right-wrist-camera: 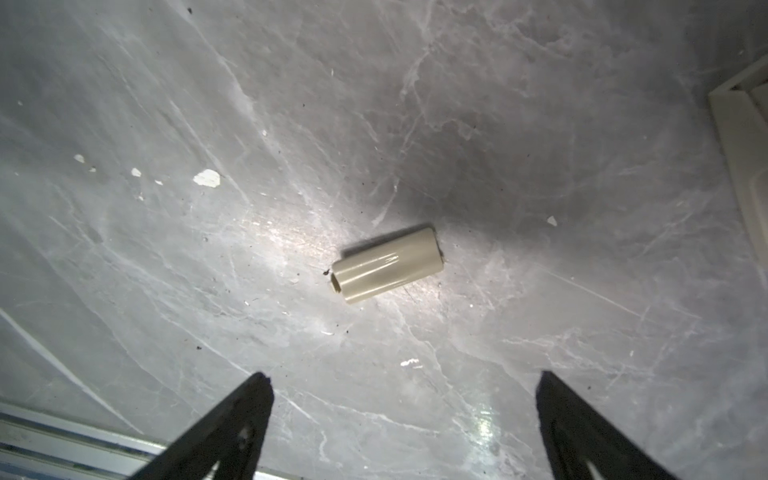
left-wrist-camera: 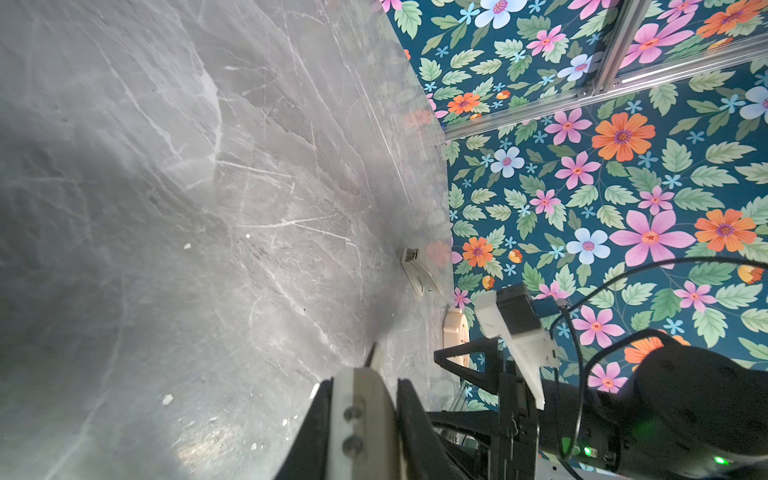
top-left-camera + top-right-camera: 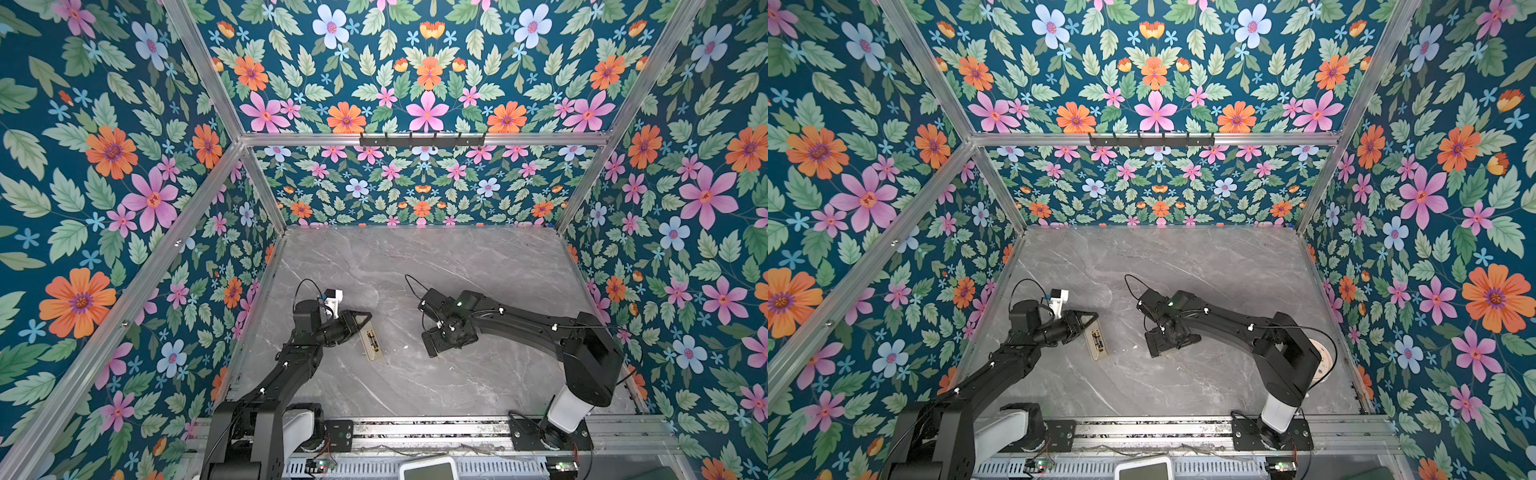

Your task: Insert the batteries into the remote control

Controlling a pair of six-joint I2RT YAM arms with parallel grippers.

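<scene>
The remote control [image 3: 371, 344] is held beige back up above the grey marble table [image 3: 457, 266], left of centre in both top views. Its compartment is open and the dark batteries [image 3: 372, 341] with gold bands lie inside it, also seen in a top view [image 3: 1097, 340]. My left gripper [image 3: 360, 321] is shut on the remote's far end; in the left wrist view the beige body [image 2: 361, 419] fills the gap between the jaws of the left gripper [image 2: 365, 380]. My right gripper [image 1: 403, 376] hangs open above a small beige cover plate [image 1: 388, 266], with bare table between its fingers.
A cream stepped block [image 2: 415, 270] and a round white object [image 2: 455, 332] sit by the right wall. A cream object [image 1: 744, 166] is cut off at the right wrist view's edge. A white-framed screen [image 3: 428, 469] stands beyond the front rail. White flecks dot the table.
</scene>
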